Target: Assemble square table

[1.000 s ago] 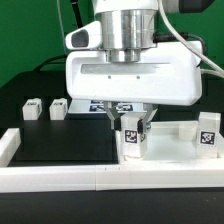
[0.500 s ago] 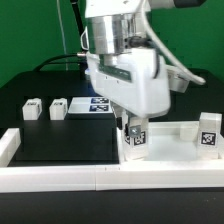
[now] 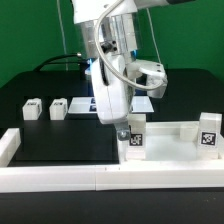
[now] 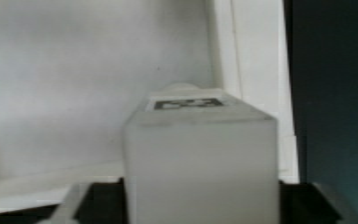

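Observation:
The square table's white slab (image 3: 168,141) lies flat at the exterior view's right. A white tagged leg (image 3: 133,137) stands upright on its near left corner, and a second leg (image 3: 208,133) stands on the right corner. Two more legs (image 3: 32,108) (image 3: 58,108) lie on the black table at the left. My gripper (image 3: 127,128) reaches down over the left standing leg, its hand turned edge-on. In the wrist view the leg (image 4: 197,150) fills the space between my dark fingers (image 4: 101,208); my gripper (image 4: 202,206) straddles it. No gap shows, and contact is unclear.
Long white border rails run along the front (image 3: 90,177) and the left side (image 3: 9,146) of the black table. The marker board (image 3: 92,103) lies behind my arm. In the wrist view the slab's raised rim (image 4: 252,70) passes beside the leg.
The hand has kept turning about its upright axis above the left standing leg, from broadside to edge-on. The leg stays in place on the corner.

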Tool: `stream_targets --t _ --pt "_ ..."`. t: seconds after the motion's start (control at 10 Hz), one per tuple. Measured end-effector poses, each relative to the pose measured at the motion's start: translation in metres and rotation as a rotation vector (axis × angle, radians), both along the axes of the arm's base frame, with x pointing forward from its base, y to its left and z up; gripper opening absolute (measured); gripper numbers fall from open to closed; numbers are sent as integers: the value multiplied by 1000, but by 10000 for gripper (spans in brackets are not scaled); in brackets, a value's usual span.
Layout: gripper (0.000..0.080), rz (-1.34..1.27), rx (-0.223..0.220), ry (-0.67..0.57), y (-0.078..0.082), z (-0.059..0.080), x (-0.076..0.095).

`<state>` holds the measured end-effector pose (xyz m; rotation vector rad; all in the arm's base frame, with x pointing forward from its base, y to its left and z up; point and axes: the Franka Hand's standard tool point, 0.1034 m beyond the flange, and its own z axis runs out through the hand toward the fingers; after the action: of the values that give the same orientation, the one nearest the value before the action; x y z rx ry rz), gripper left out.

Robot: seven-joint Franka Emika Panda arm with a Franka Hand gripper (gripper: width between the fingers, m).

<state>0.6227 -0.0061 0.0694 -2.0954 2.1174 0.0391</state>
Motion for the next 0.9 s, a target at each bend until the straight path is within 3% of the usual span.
stream_targets --t 0.1,0.2,0.3,0.6,0.9 --pt "533 203 -59 -9 11 2 -1" --pt "616 404 -78 -33 24 4 -2" --pt "642 516 -80 -43 29 5 -3" --pt "648 681 -98 -58 25 3 -3" --pt "649 1248 -165 -112 4 0 1"
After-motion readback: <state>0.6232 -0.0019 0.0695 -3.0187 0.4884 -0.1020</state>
